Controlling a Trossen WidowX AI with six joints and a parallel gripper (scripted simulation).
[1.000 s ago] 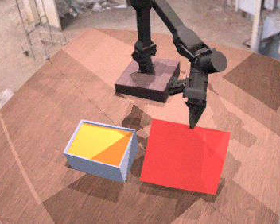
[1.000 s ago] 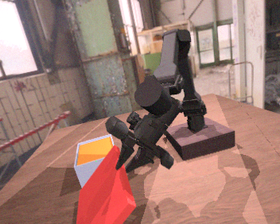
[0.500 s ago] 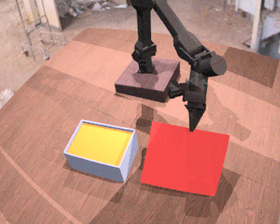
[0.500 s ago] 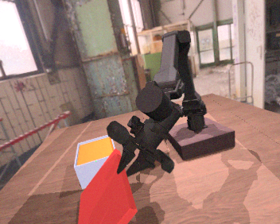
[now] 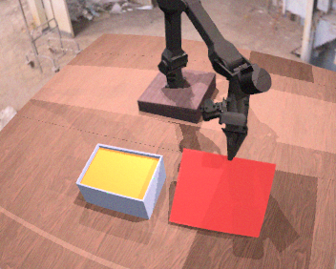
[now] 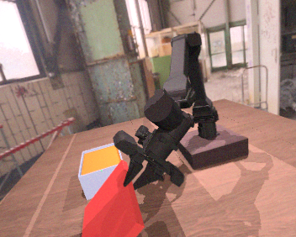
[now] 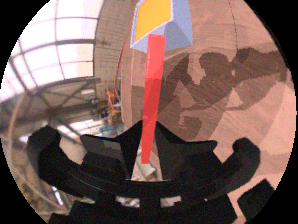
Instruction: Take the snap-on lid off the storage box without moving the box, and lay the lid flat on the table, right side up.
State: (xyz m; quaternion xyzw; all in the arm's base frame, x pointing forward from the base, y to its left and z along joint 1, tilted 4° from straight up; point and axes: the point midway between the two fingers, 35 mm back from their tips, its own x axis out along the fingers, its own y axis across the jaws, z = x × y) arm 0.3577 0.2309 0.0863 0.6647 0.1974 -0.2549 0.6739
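The red lid (image 5: 222, 200) (image 6: 112, 206) (image 7: 153, 90) is off the box and held tilted, its far edge raised at the fingers and its near edge lower. Its plain flat face shows in the top view. Whether its lower edge touches the table cannot be told. My gripper (image 5: 231, 156) (image 6: 129, 185) (image 7: 148, 123) is shut on the lid's far edge, pointing downward at a slant. The storage box (image 5: 122, 205) (image 6: 93, 186) (image 7: 183, 31) stands upright and open beside the lid, with pale blue walls and yellow inside.
The wooden table (image 5: 51, 157) (image 6: 53, 168) carries everything. The arm's dark base block (image 5: 170, 109) (image 6: 221, 155) stands behind the box and the lid. A narrow gap separates the box from the lid in the top view. Arm shadows fall around the lid.
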